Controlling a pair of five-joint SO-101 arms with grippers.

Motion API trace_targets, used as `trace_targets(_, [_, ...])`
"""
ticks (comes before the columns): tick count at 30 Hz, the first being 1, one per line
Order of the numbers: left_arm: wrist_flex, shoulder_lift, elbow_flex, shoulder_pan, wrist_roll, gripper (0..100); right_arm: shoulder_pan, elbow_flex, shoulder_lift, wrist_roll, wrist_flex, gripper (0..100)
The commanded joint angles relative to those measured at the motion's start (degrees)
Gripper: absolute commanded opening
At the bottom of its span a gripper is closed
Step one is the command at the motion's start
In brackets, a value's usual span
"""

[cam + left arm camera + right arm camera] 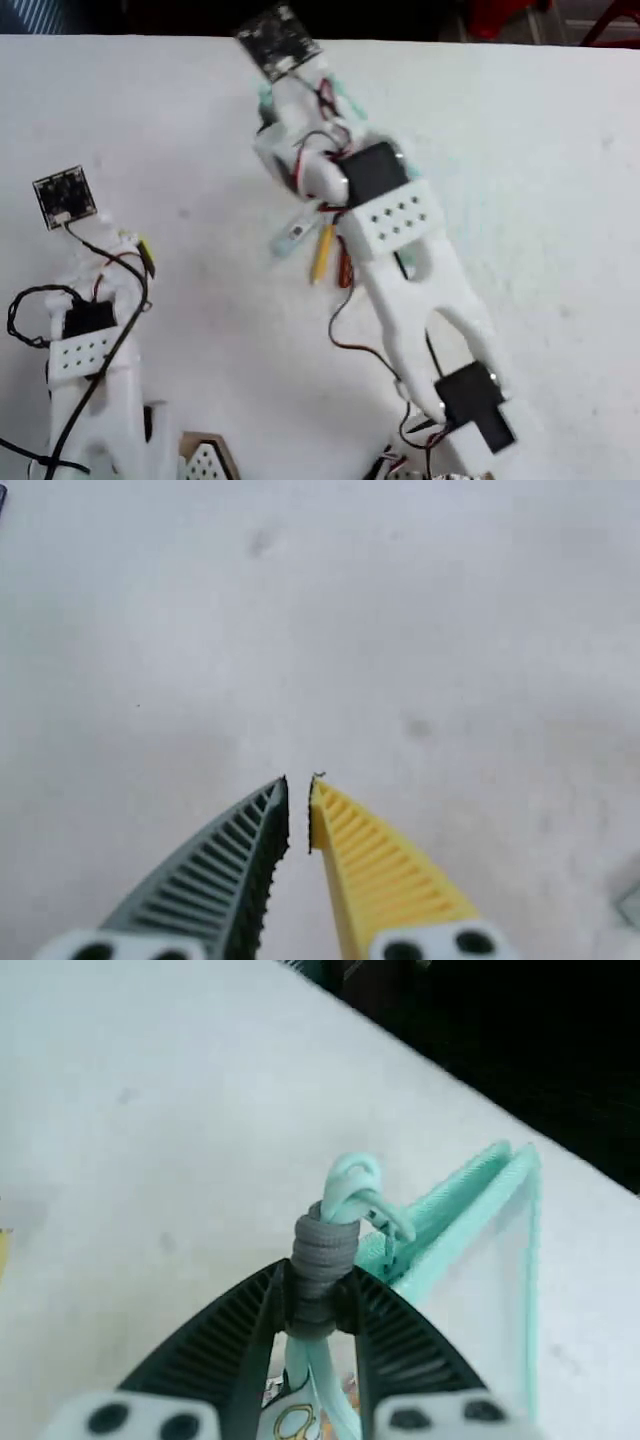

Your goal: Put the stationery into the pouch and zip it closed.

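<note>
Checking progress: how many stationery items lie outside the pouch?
2: a yellow pen and a pale item, side by side against the right arm. More may hide under it.

No readable text, numbers or signs.
In the high view, a pale stick-shaped item (293, 233) near the centre of the frame bears a small dark label mark, too blurred to read. In the right wrist view, a yellow-outlined printed patch (292, 1422) at the lower edge forms no legible letters.

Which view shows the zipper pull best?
Right wrist view: the zipper pull sits clamped in the right tool, beside the pouch. In the high view the arm covers it; the left wrist view faces tabletop.
</note>
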State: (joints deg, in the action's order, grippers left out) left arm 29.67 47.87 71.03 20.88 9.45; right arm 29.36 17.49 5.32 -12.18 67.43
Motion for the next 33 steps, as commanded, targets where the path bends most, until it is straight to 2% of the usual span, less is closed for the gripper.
trace_targets(1, [-0.88, 1.63, -0.7, -4.7, -4.66, 7, -2.95, 3.34, 6.64, -0.79, 0.57, 1.7])
trace_targets(5, [-0.44, 1.71, -3.43, -9.71, -6.86, 7, -3.91, 3.52, 13.23, -0.88, 0.48, 1.7])
trace_targets(7, [3.69, 1.71, -7.65, -11.82, -8.18, 7, -3.82, 5.1, 16.22, -2.55, 0.84, 1.7])
trace_targets(9, [11.43, 1.71, -13.71, -14.11, -9.05, 9, -3.56, 7.03, 18.77, -6.15, 2.42, 1.7])
trace_targets(14, [34.46, 1.71, -33.85, -18.07, -8.79, 25, -3.56, 12.31, 21.05, -8.88, 8.84, 1.7])
trace_targets(19, [47.56, 1.71, -52.13, -21.85, -10.99, 27, -3.56, 16.0, 21.32, -8.88, 13.76, 1.7])
trace_targets(22, [53.1, 1.71, -60.48, -22.02, -13.19, 27, -3.56, 16.62, 21.32, -8.88, 15.08, 1.7])
trace_targets(29, [65.76, 1.71, -73.93, -22.29, -12.04, 27, -3.21, 16.18, 20.88, -8.44, 15.34, 1.7])
trace_targets(33, [67.87, 1.71, -77.01, -30.11, -9.14, 27, -0.04, 16.18, 20.88, -8.35, 15.6, 1.7])
